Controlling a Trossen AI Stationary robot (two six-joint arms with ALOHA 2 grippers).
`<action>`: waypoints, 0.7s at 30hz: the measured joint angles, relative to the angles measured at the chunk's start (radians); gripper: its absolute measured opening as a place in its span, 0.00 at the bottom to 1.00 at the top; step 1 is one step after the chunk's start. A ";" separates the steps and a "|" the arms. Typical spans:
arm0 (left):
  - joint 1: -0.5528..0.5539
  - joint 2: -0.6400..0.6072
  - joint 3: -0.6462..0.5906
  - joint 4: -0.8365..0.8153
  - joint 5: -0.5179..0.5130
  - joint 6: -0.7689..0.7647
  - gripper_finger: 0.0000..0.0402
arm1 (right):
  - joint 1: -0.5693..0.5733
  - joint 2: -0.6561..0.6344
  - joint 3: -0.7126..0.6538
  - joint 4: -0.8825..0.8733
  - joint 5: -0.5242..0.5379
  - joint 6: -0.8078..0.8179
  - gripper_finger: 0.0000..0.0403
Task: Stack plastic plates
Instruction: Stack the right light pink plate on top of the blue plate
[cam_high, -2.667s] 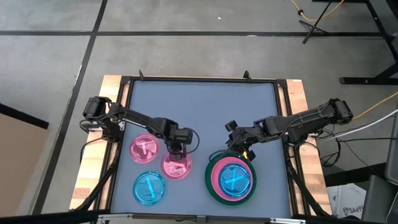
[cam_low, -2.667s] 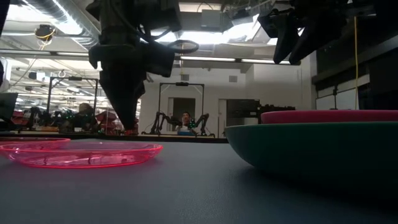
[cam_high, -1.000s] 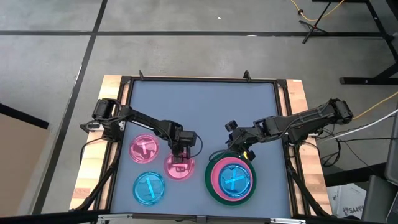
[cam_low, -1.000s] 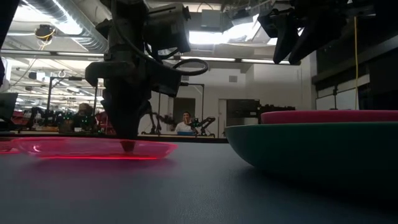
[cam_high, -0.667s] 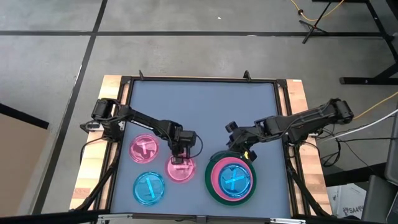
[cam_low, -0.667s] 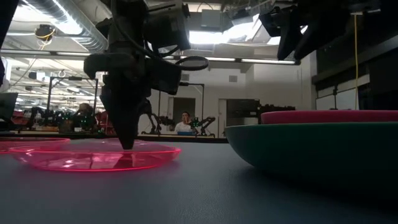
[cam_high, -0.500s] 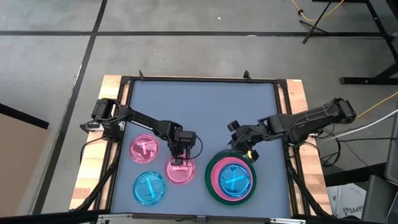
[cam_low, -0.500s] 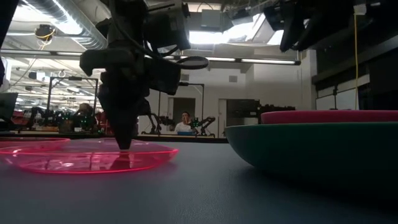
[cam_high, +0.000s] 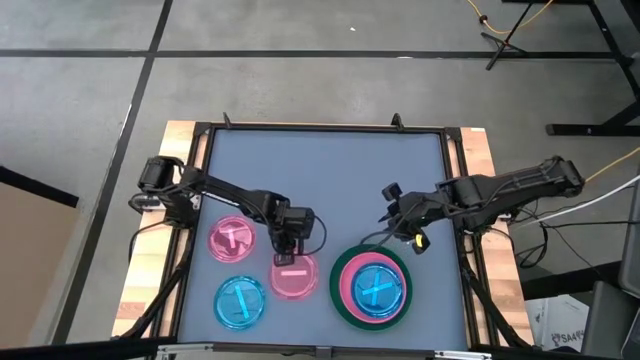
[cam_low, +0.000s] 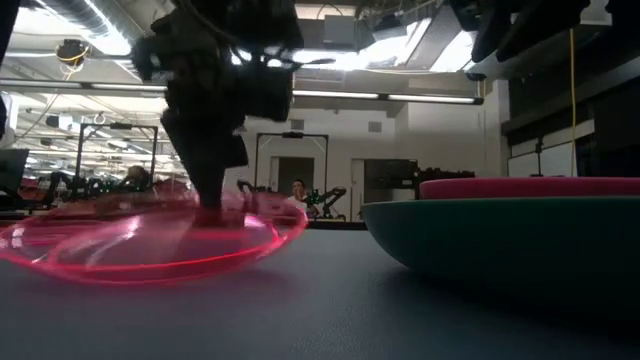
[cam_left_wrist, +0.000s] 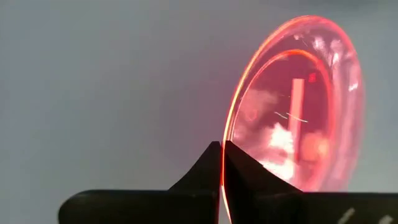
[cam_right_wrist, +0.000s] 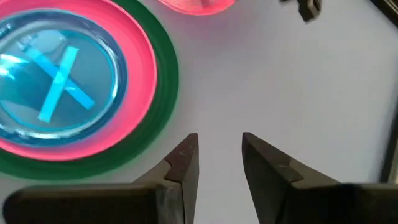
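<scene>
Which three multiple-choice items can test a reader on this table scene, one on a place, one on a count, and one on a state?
1. Where does the stack stand?
A. on the table's right side, near the front edge
B. at the far left corner
C. at the middle of the far edge

2. How many translucent pink plates lie outside the stack?
A. none
B. two
C. four

3. How is the left tool?
A. wide open above a blue plate
B. shut on the rim of a pink plate
C. resting open on the green plate

Key: 1 A, the high view shows the green plate with its load there. 2 B, one pink plate lies flat and the held pink plate is beside it. 3 B, the left wrist view shows the fingers pinching the rim, and the low view shows that plate tilted.
</scene>
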 joint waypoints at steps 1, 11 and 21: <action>-0.001 -0.007 0.000 0.013 0.013 0.000 0.00 | 0.000 -0.007 0.000 -0.002 0.005 0.000 0.28; -0.015 -0.089 0.000 0.057 0.142 -0.060 0.00 | 0.000 -0.049 0.000 0.002 0.009 0.010 0.28; -0.042 -0.089 0.000 0.273 0.194 -0.210 0.00 | 0.000 -0.049 0.000 0.009 0.008 0.013 0.28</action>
